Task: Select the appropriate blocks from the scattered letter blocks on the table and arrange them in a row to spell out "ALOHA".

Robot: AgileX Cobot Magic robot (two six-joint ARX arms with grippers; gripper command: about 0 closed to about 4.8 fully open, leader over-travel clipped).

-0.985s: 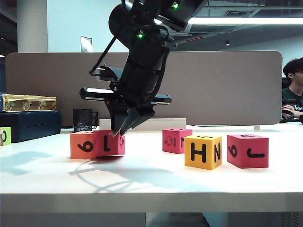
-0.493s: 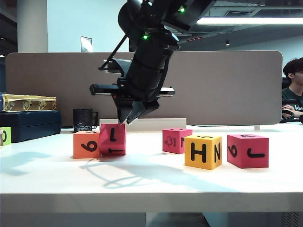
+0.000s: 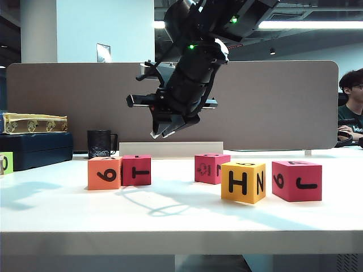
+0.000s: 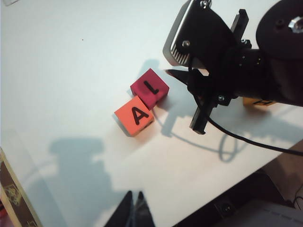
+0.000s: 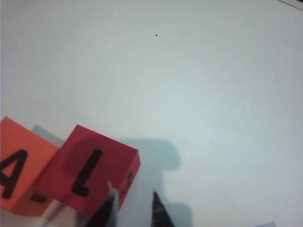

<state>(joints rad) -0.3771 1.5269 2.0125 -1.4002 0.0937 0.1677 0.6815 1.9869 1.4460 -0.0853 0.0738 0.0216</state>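
On the white table [image 3: 170, 218], an orange block [image 3: 104, 173] and a pink-red block [image 3: 136, 170] stand touching at the left. Their tops read A [image 4: 134, 115] and L [image 4: 149, 88]. Further right stand a pink-red block [image 3: 211, 168], a yellow H block [image 3: 243, 181] and another pink-red block [image 3: 296, 180]. My right gripper [image 3: 160, 134] hangs above and to the right of the L block [image 5: 90, 172], open with a narrow gap [image 5: 133, 195] and nothing in it. My left gripper [image 4: 134, 196] is shut and empty, high over the table's near part, away from the blocks.
A black mug [image 3: 100, 143], a dark blue box [image 3: 37, 148] and a light-green cube [image 3: 5, 162] sit at the back left. A grey partition [image 3: 272, 102] closes the back. A person [image 3: 351, 110] sits at the far right. The right arm [image 4: 227, 61] looms over the blocks.
My right gripper let go of the pink-red L block, then rose and swung right. The block, tilted before, now sits flat against the orange one.
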